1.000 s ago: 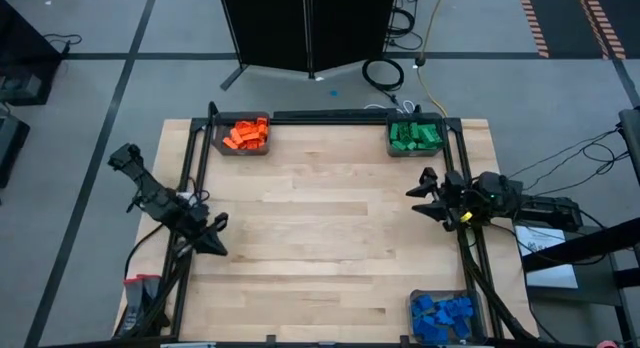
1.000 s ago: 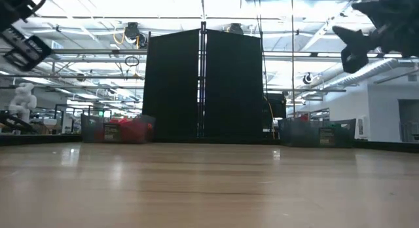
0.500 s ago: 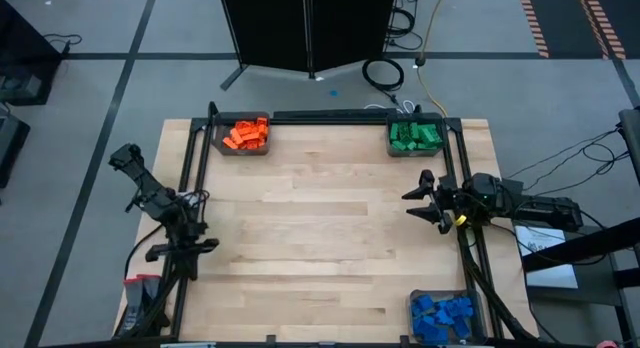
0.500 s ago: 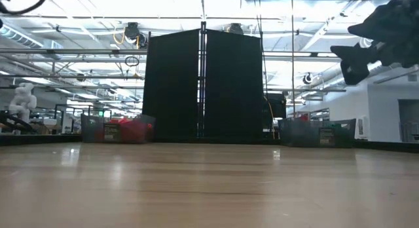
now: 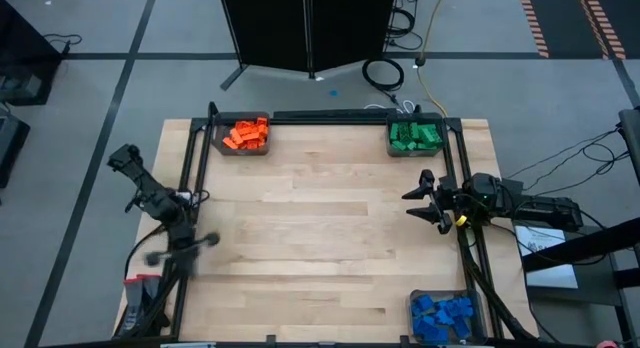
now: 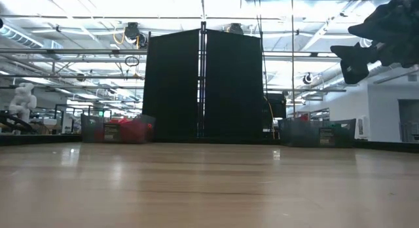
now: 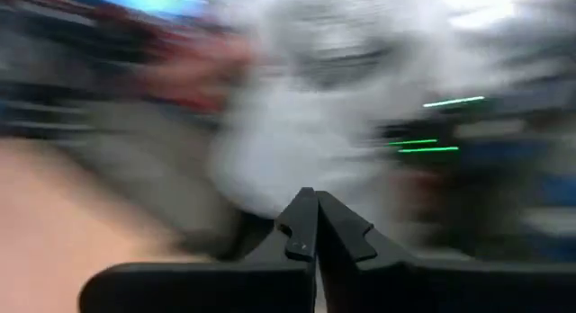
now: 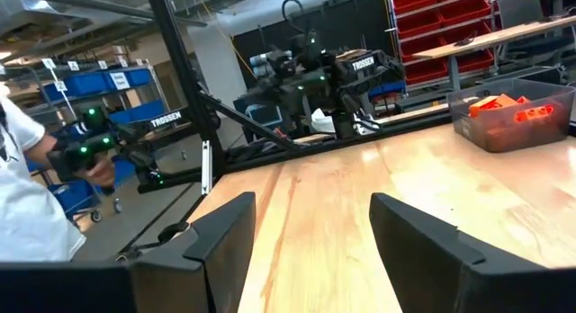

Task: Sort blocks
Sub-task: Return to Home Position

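I can read TROSSEN in white on the left arm (image 8: 324, 70) across the counter (image 5: 320, 238) in my right wrist view, and again on a second arm that a person is holding. All the blocks sit in three bins. The orange blocks (image 5: 245, 136) are in the far left corner bin (image 5: 243, 152), the green blocks (image 5: 414, 136) in the far right corner bin (image 5: 391, 138), and the blue blocks (image 5: 442, 316) in the near right corner bin (image 5: 412, 313). The board between them is bare wood. The right tool (image 5: 420, 200) hangs above the right edge of the counter with its fingers partly open and nothing between them. The left tool (image 7: 312, 210) is above the frame rail at the left edge, blurred from above, and its own camera shows the fingers pressed together and holding nothing. A black screen (image 5: 310, 28) stands behind the counter with a coiled cable (image 5: 383, 73) on the floor beside it. A person's white sleeve (image 8: 27, 196) shows off to one side.
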Robot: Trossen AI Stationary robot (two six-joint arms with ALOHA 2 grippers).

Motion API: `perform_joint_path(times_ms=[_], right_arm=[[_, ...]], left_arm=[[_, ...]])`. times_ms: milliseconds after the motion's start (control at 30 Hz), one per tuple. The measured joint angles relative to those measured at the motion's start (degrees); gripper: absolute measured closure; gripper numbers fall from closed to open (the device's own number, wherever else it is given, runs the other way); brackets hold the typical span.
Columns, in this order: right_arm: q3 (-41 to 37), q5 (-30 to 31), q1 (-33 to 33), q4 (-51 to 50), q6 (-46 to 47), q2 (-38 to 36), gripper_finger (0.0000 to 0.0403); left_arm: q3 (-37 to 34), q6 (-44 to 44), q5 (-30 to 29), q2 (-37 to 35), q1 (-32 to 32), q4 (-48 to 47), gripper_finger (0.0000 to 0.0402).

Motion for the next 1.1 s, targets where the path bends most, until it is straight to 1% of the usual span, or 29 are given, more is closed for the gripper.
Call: perform_joint_path(times_ms=[67, 100, 133, 167, 233, 367, 500, 567, 700, 900, 1000, 1100], right_arm=[[0.0, 0.0, 0.0, -0.1, 0.0, 0.0, 0.0188], [0.0, 0.0, 0.0, -0.1, 0.0, 0.0, 0.0188], [0.0, 0.0, 0.0, -0.2, 0.1, 0.0, 0.0188], [0.0, 0.0, 0.0, -0.1, 0.6, 0.0, 0.0188], [0.0, 0.0, 0.0, -0.1, 0.9, 0.0, 0.0188], [0.0, 0.0, 0.0, -0.1, 1.0, 0.0, 0.0188], [0.0, 0.0, 0.0, -0.1, 1.0, 0.0, 0.0188], [0.0, 0.0, 0.0, -0.2, 0.6, 0.0, 0.0188], [0.0, 0.0, 0.0, 0.0, -1.5, 0.0, 0.0188], [0.1, 0.0, 0.0, 1.1, -12.3, 0.0, 0.0188], [0.1, 0.0, 0.0, 0.9, -16.6, 0.0, 0.0188], [0.1, -0.1, 0.0, -1.6, -19.9, 0.0, 0.0188]], left_arm=[[0.0, 8.3, -14.7, 0.4, 0.1, -3.8, 0.0401], [0.0, 11.6, -21.1, 0.9, 0.1, -4.8, 0.0401], [0.0, 13.8, -25.5, 1.6, 0.1, -5.3, 0.0401], [0.0, 16.4, -27.4, 2.5, 0.2, -5.1, 0.0401], [0.0, 18.6, -26.6, 3.7, 0.7, -5.2, 0.0401], [0.0, 16.6, -24.8, 4.8, 0.8, -5.3, 0.0401], [0.0, 19.8, -28.1, 4.7, 3.2, -5.1, 0.0401], [0.0, 20.1, -29.2, 4.7, 6.0, -5.0, 0.0401], [0.0, 22.4, -29.2, 4.8, 12.7, -5.0, 0.0401], [0.0, 22.6, -29.3, 4.8, 22.6, -5.0, 0.0401], [0.0, 23.0, -29.5, 4.8, 26.3, -4.8, 0.0401], [0.0, 23.7, -30.9, 4.8, 29.4, -4.8, 0.0401]])
